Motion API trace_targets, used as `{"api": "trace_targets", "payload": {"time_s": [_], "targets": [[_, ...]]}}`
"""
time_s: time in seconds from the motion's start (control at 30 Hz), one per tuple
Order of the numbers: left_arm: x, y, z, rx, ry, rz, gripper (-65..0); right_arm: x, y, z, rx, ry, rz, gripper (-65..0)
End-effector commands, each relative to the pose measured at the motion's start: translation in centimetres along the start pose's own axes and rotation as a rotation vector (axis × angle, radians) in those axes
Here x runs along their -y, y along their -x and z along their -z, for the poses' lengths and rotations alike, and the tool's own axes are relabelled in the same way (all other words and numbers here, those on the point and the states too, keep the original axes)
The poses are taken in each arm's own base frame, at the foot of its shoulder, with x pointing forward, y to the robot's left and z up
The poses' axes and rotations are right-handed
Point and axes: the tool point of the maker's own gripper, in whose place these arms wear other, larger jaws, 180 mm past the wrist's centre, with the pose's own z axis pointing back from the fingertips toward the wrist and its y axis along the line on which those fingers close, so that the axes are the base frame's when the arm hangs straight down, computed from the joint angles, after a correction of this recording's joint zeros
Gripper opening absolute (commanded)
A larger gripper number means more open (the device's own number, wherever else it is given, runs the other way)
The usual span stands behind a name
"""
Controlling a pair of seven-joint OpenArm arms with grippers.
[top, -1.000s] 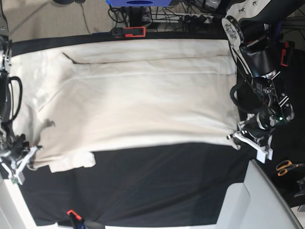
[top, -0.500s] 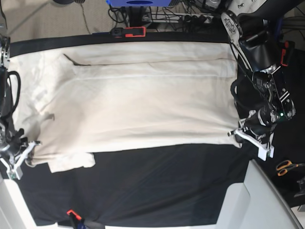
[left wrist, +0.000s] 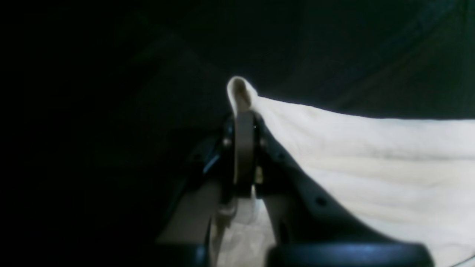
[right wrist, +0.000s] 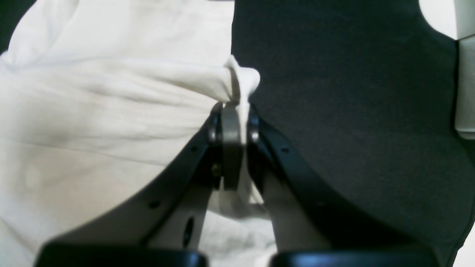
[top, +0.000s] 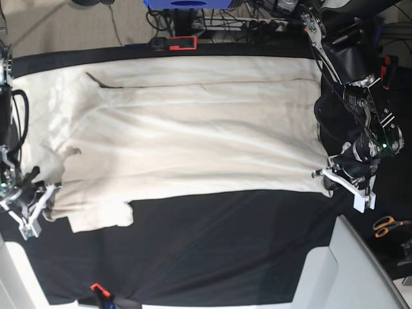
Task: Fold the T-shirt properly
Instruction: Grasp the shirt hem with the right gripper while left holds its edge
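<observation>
Base view shows the T-shirt (top: pixel 187 129) partly folded, its near edge raised over the black tablecloth (top: pixel 219 251) on the tabletop. Only the wrist views reveal the grips: the left hand (left wrist: pixel 243 111) pinches a folded hem corner, the right hand (right wrist: pixel 233 107) clamps a bunched edge

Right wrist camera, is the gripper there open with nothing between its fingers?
No, the right gripper is shut on a bunched corner of the T-shirt, with cloth poking out past its tips.
</observation>
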Motion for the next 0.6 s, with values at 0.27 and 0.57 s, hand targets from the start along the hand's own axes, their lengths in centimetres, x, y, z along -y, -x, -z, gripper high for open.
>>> {"api": "trace_targets", "payload": {"time_s": [0.27,0.57], "targets": [[-0.1,-2.2,-1.4,0.077,-0.012,0.042,-65.0,2.1,-2.3,-0.6,0.059,0.066,-0.122,-64.8],[1.2,-0.6,-1.7,0.046,0.009,0.113,-65.0,2.8,-1.2,-1.2,0.09,0.07,-0.136,-64.8]]}}
